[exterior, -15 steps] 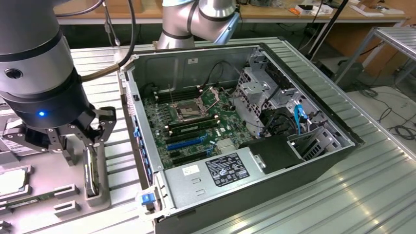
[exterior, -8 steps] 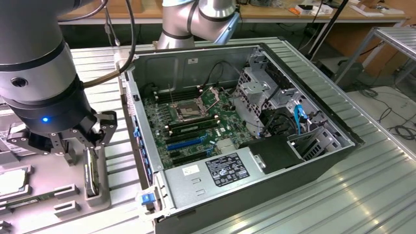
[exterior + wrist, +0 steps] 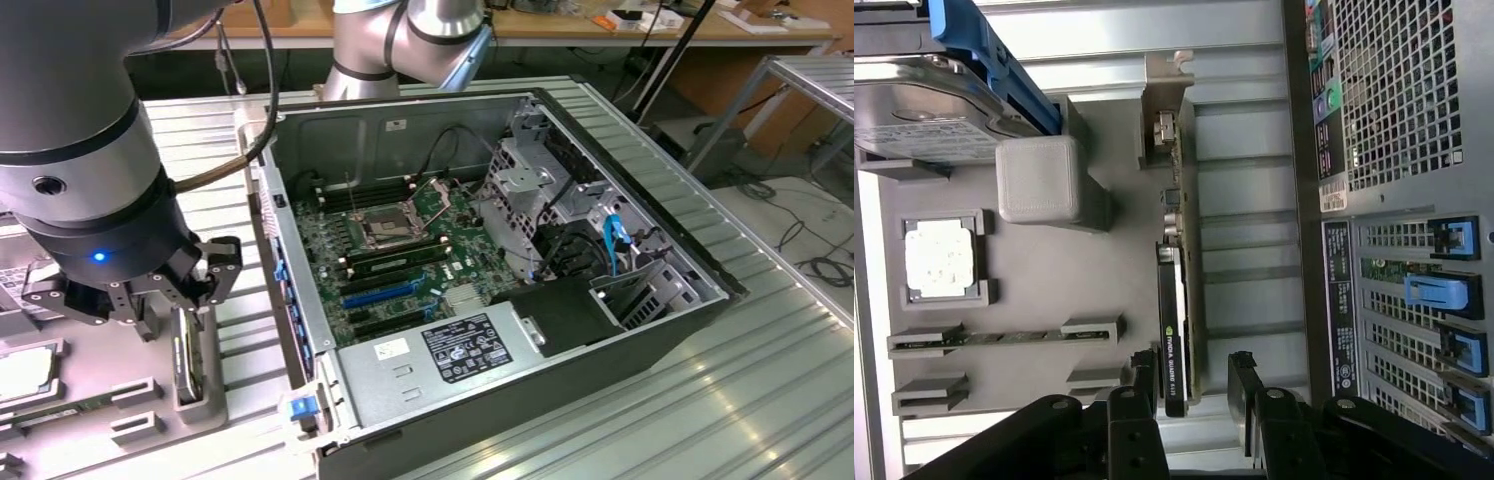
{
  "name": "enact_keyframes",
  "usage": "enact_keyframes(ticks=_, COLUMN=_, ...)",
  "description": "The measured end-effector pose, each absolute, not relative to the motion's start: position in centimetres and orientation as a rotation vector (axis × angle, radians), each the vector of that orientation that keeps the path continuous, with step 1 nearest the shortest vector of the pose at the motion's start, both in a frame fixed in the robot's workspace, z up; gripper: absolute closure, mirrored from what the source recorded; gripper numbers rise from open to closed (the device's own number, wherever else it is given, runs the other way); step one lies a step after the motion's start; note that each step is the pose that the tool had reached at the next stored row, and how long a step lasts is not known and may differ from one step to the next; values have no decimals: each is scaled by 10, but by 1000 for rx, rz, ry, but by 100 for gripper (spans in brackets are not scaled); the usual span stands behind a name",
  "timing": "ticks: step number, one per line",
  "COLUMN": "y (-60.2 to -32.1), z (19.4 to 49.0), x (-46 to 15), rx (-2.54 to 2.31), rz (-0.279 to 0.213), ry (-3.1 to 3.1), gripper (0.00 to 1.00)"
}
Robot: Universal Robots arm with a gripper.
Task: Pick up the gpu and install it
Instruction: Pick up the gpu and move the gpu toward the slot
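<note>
The gpu (image 3: 1181, 290) stands on its long edge in a slot of the grey parts tray (image 3: 1084, 270), black face with a green logo to one side, green board to the other, silver bracket (image 3: 1162, 110) at its far end. My gripper (image 3: 1194, 385) is open and straddles the card's near end. One black finger (image 3: 1145, 372) sits close against the black face, and the other finger stands off the board side with a gap. In the exterior view my gripper (image 3: 167, 310) hangs low over the tray at the exterior view's left, with the gpu (image 3: 188, 362) upright beneath it.
The open computer case (image 3: 641, 240) lies beside the tray, its motherboard (image 3: 387, 250) and blue expansion slots (image 3: 380, 293) exposed. On the tray lie a silver hard drive in a blue carrier (image 3: 924, 110), a processor chip (image 3: 942, 258) and a memory stick (image 3: 984, 338). The case's rear grille (image 3: 1399, 100) is close by.
</note>
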State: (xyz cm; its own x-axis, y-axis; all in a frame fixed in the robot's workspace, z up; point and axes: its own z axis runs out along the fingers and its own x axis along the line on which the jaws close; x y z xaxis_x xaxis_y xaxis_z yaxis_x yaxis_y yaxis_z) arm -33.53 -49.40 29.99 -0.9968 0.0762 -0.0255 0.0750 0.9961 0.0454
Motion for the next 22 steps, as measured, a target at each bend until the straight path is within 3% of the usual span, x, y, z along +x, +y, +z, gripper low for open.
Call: enact_keyframes(ticks=22, y=-494, z=283, x=-339, rx=118, rz=69, ry=3115, gripper=58)
